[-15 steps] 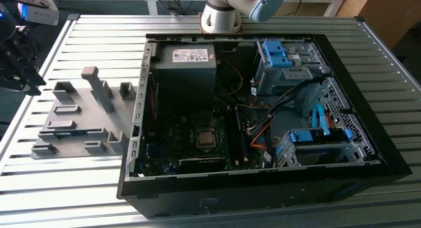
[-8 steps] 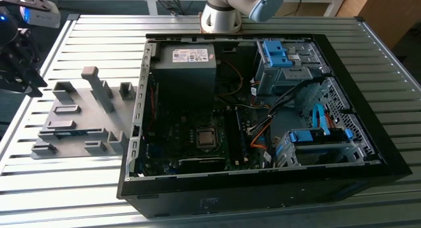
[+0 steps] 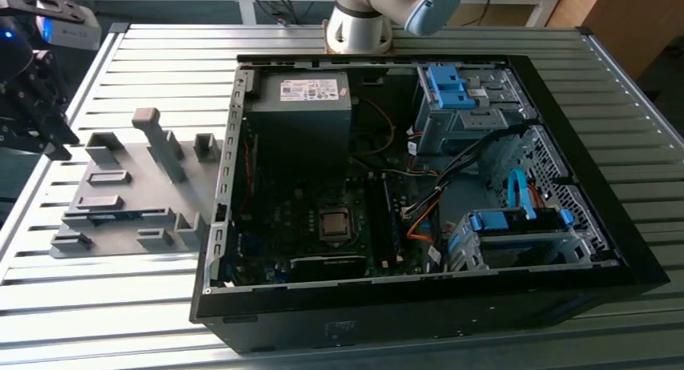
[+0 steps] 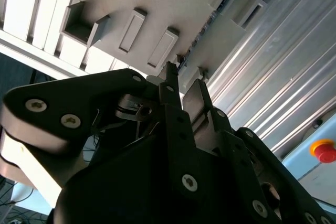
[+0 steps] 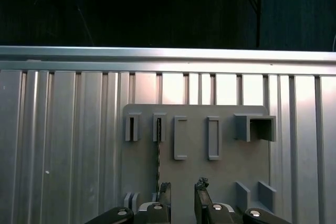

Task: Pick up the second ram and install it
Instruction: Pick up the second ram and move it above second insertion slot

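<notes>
The second ram (image 5: 158,156) stands on edge in a slot of the grey holder tray (image 5: 226,171), showing as a thin dark strip. In the exterior view the ram (image 3: 112,216) is a bluish strip near the tray's front. My gripper (image 5: 182,187) hovers over the tray's near end, open, with nothing between its fingers. One finger (image 5: 165,195) is right beside the ram's end, and the ram lies just outside the gap. In the second wrist view the gripper (image 4: 182,85) points toward the ram (image 4: 207,24). In the exterior view the gripper (image 3: 48,134) is at the far left, above the table edge.
An open black computer case (image 3: 428,306) lies on the ribbed aluminium table (image 3: 160,58), to the exterior view's right of the tray (image 3: 139,186). Inside are the motherboard (image 3: 320,226), a power supply (image 3: 304,94) and blue drive-bay clips (image 3: 449,86). The arm's base (image 3: 358,26) stands behind the case.
</notes>
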Controlling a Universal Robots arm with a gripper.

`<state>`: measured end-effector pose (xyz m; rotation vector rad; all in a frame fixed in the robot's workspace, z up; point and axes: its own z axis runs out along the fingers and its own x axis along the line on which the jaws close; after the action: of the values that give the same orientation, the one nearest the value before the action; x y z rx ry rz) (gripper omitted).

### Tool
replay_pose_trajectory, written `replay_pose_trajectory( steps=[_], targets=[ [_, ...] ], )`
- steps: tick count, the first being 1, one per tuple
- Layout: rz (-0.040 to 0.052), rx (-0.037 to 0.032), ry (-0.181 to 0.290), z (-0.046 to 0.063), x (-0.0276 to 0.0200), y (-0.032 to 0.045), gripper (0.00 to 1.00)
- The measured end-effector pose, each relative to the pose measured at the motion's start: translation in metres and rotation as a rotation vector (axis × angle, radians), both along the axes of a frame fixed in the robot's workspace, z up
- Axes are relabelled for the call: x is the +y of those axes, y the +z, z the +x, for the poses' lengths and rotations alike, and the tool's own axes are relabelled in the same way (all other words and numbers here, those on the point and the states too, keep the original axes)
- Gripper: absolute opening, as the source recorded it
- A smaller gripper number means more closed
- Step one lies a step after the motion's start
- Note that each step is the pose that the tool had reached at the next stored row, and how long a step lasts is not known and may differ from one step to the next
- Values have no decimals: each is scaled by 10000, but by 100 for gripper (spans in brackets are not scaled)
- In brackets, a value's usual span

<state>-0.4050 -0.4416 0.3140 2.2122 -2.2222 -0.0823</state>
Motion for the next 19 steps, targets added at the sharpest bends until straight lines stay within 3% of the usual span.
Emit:
replay_pose_trajectory(
  steps=[19],
  targets=[
    [0,0,0,-3,0,-104,32]
  ],
)
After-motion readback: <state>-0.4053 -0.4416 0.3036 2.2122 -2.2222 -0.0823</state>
